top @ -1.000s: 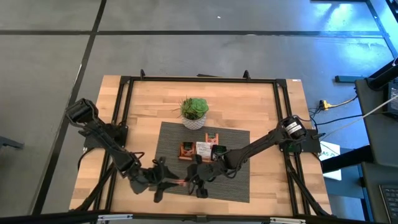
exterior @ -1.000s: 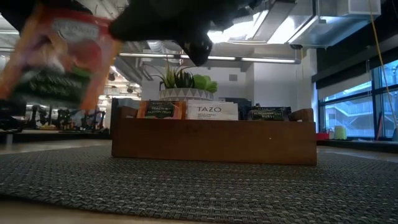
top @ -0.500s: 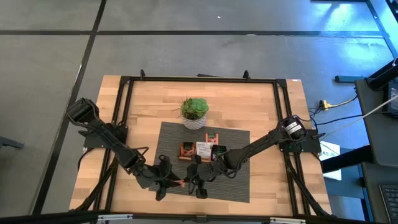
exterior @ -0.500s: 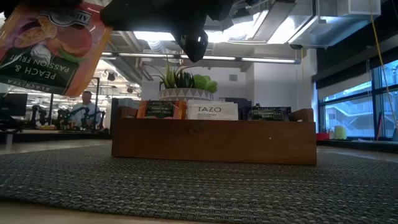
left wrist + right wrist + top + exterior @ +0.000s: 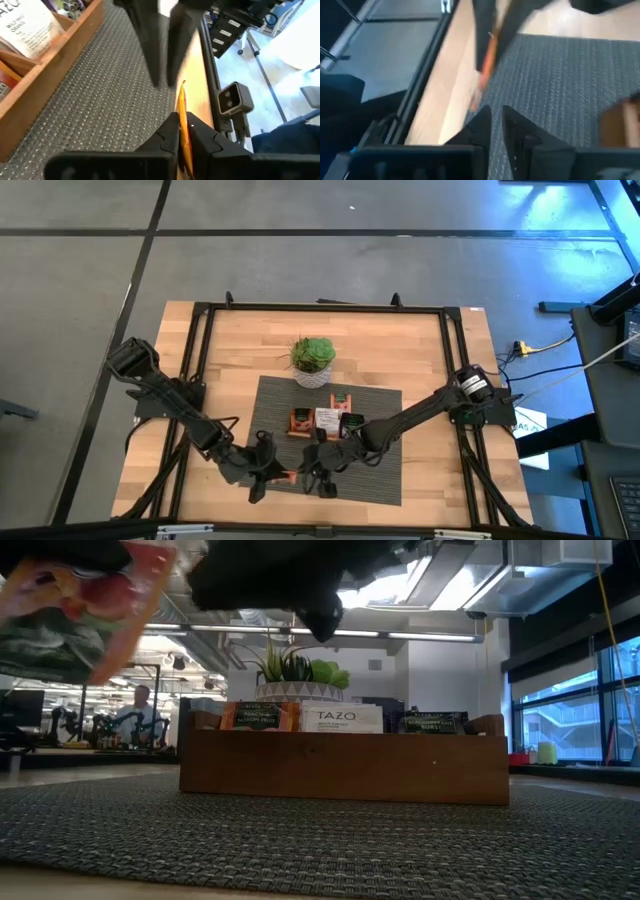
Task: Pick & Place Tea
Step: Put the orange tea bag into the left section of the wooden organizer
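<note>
An orange-red tea sachet (image 5: 289, 475) hangs over the near part of the grey mat (image 5: 380, 470), between my two grippers. It shows large and tilted in the low view (image 5: 75, 610). My left gripper (image 5: 184, 124) comes from the table's left and is shut on it. My right gripper (image 5: 496, 114), coming from the right, stands a little open just short of the sachet's other end (image 5: 487, 55), with nothing between its fingers. Behind them the wooden tray (image 5: 345, 768) holds orange, white and dark sachets upright. My left gripper pinches the sachet's edge (image 5: 183, 112) between its two fingers, coming from the table's left and slanting down. The sachet stands on edge in the hold, reaching out past the fingertips, lifted clear of the mat.
A potted green plant (image 5: 312, 360) stands on the wood beyond the tray (image 5: 325, 421). The black frame rails (image 5: 195, 380) run along the table's sides. Bare mat lies near and right of the grippers. A person shows far off in the room (image 5: 140, 700).
My left gripper has stayed at the sachet and has shut on it. My right gripper has kept its place, and its fingers have parted from the sachet. The sachet has tipped over a little while staying clear of the mat.
</note>
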`<state>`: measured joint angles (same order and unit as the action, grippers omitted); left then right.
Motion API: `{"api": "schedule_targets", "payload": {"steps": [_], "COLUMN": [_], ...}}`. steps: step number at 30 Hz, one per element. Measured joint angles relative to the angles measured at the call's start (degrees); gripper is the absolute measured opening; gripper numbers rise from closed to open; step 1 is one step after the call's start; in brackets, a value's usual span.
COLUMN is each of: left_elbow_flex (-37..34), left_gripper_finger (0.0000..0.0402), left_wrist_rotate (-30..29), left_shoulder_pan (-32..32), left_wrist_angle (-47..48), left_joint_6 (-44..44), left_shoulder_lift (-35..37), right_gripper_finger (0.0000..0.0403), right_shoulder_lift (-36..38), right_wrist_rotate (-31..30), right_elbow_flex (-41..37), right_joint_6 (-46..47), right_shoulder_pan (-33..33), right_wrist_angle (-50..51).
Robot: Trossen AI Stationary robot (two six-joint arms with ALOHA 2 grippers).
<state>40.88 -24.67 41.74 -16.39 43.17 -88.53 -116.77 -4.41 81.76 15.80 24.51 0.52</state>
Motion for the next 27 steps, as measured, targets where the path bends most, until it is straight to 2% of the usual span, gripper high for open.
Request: {"api": "schedule_targets", "payload": {"steps": [4, 7, 10, 13, 16, 19, 21, 24, 27], "left_elbow_flex": [-0.09, -0.35, -1.73, -3.57, -4.78, -5.18, -5.19, -5.2, -5.2], "left_gripper_finger": [0.0009, 0.0009, 0.0008, 0.0009, 0.001, 0.001, 0.001, 0.0011, 0.001], "left_wrist_rotate": [-1.48, -7.91, -17.03, -30.41, -39.38, -41.34, -41.03, -38.79, -33.42], "left_shoulder_pan": [1.68, 4.45, 8.16, 12.52, 15.55, 16.09, 15.82, 14.88, 13.49], "left_wrist_angle": [-0.13, -0.19, -1.42, -8.13, -18.53, -28.12, -33.33, -42.03, -50.89], "left_joint_6": [-0.24, -0.54, -1.03, -5.75, -14.42, -23.53, -29.44, -39.41, -49.6], "left_shoulder_lift": [0.11, 0.59, 1.81, 2.58, 2.6, 2.45, 2.45, 2.45, 2.43], "right_gripper_finger": [0.0074, 0.0085, 0.0087, 0.0088, 0.0088, 0.0088, 0.0088, 0.0088, 0.0088], "right_shoulder_lift": [2.99, 4.88, 6.55, 8.3, 8.93, 9.04, 9.13, 9.07, 9.1], "right_wrist_rotate": [-4.03, -8.78, -10.52, -10.57, -10.75, -10.24, -9.07, -9.05, -9.08], "right_elbow_flex": [-0.06, -0.06, -1.38, -5.89, -12.78, -18.45, -21.4, -23.53, -23.63], "right_joint_6": [0.48, -1.75, -3.08, -3.75, -7.27, -13.63, -17.31, -19.31, -20.03], "right_shoulder_pan": [0.45, 2.0, 3.72, 4.27, 4.15, 4.24, 4.28, 4.26, 4.17], "right_wrist_angle": [4.79, 8.0, 8.09, 1.21, -15.7, -36.43, -45.75, -54.0, -55.5]}}
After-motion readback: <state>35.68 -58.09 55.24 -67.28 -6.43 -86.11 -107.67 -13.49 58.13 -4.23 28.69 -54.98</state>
